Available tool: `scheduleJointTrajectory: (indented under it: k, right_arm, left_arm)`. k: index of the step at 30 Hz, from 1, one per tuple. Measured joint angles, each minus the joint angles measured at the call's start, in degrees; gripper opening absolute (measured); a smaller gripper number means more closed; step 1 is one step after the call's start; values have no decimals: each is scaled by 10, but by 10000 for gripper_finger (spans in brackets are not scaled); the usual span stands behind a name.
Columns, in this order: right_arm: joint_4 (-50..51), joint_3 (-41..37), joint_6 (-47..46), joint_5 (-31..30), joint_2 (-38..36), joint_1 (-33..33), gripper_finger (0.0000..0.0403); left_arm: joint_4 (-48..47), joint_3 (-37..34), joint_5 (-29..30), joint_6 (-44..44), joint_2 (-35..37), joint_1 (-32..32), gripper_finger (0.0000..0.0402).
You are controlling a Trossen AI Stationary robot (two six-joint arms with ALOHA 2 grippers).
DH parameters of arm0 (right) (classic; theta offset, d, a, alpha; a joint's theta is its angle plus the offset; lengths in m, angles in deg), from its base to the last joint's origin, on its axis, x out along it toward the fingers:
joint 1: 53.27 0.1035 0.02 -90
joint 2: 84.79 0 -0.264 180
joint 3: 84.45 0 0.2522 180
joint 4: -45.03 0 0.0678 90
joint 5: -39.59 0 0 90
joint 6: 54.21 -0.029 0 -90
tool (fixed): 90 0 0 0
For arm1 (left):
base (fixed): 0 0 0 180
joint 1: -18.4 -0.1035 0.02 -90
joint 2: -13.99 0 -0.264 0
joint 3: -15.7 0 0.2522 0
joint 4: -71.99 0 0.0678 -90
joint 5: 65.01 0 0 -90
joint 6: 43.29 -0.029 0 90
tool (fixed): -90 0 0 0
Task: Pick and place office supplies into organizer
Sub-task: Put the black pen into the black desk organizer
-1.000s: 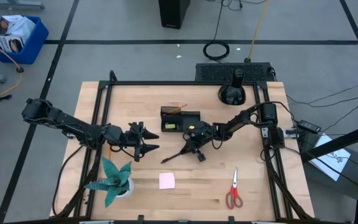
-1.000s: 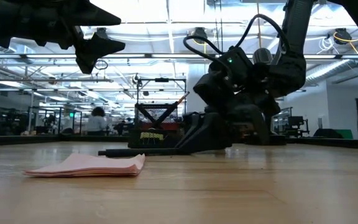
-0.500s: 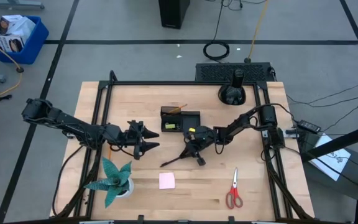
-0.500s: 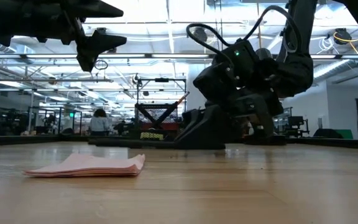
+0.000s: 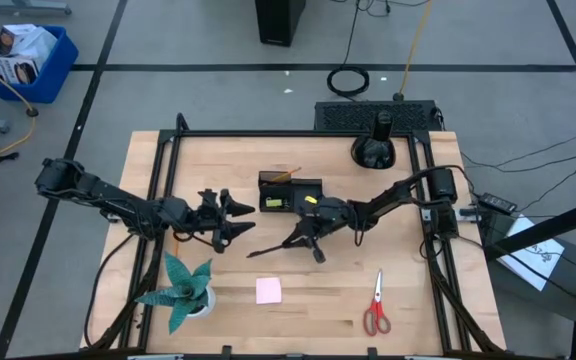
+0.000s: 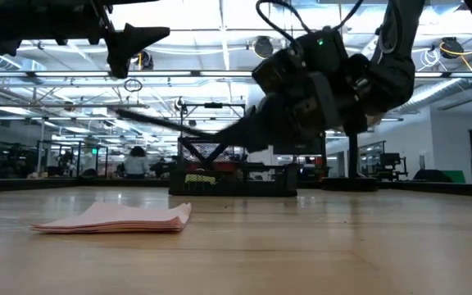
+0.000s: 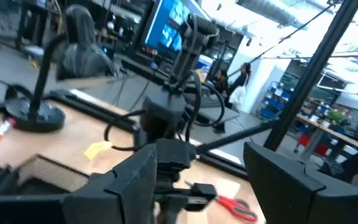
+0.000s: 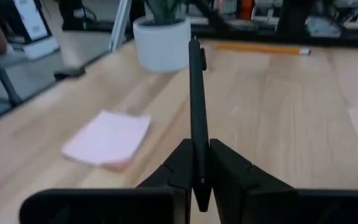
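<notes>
The left tool [image 5: 230, 217] hovers with fingers apart left of the organizer [image 5: 290, 193]. The right tool [image 5: 303, 235] is clamped on a black pen [image 5: 271, 247] (lifted off the worktop [image 6: 301, 238], only the low view shows), its long axis pointing left, toward the plant.

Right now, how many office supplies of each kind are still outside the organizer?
Black pen, held off the table by the right gripper: 1
Orange pencil: 1
Pink sticky-note pad: 1
Red-handled scissors: 1
Total: 4
</notes>
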State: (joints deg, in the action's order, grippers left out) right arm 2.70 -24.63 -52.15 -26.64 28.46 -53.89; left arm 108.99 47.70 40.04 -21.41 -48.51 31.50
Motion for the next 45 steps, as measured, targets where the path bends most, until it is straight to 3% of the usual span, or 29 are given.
scheduleJointTrajectory:
  k: [19, 29, 33, 45]
  right_arm:
    - [-54, 0, -11, -66, -51, -9, 29]
    - [-63, 0, 1, -77, -82, -10, 28]
    - [-64, 1, 5, -107, -94, -12, 33]
    - [-80, 1, 2, -105, -97, -17, 33]
  left_arm:
    - [-14, 0, 6, -22, 0, 19, 244]
    - [-38, 0, 31, -10, 0, 24, 244]
    - [-44, 0, 44, -9, 0, 24, 244]
    - [-68, 0, 77, 2, 0, 23, 243]
